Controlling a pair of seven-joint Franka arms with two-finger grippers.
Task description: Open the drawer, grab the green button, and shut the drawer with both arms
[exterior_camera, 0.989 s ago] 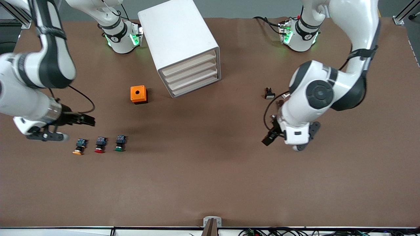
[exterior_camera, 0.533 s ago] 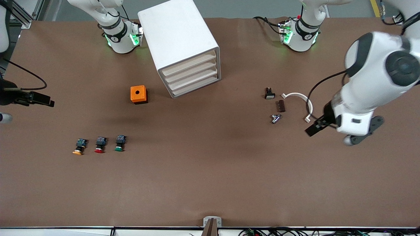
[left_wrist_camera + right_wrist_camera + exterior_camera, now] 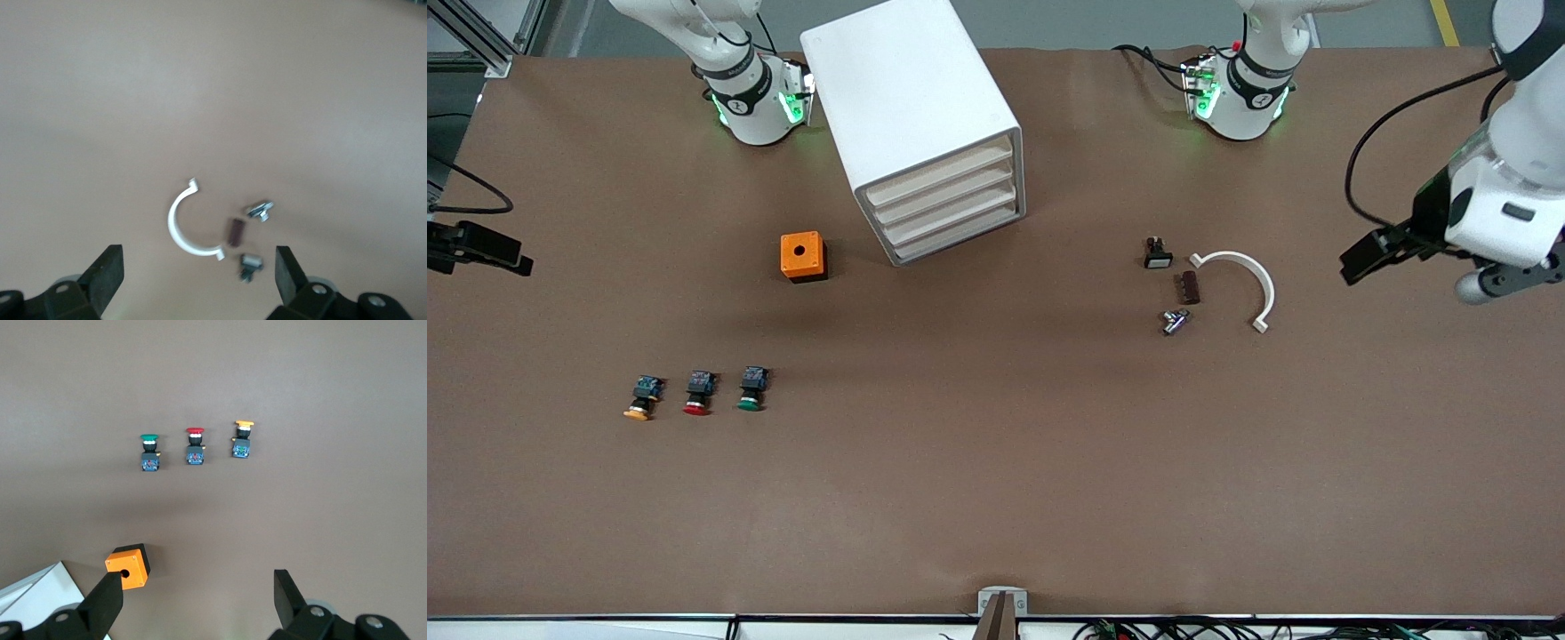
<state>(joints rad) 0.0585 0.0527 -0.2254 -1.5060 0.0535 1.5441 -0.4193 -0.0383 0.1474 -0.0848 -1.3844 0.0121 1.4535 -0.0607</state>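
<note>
The lowest drawer [image 3: 959,234] of the white cabinet is a wide, shallow tray with a beige front. It looks fully pushed in, flush with the three above it, though the steep angle makes that hard to confirm. The cabinet stands near the table edge where the arm bases are, turned at a slant. The green-capped push button [image 3: 751,389] [image 3: 150,451] lies on its side toward the right arm's end of the table, its black-and-blue body pointing toward the bases' edge.

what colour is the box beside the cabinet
Orange, with a dark round hole on top; the box shows best in the front view.
</note>
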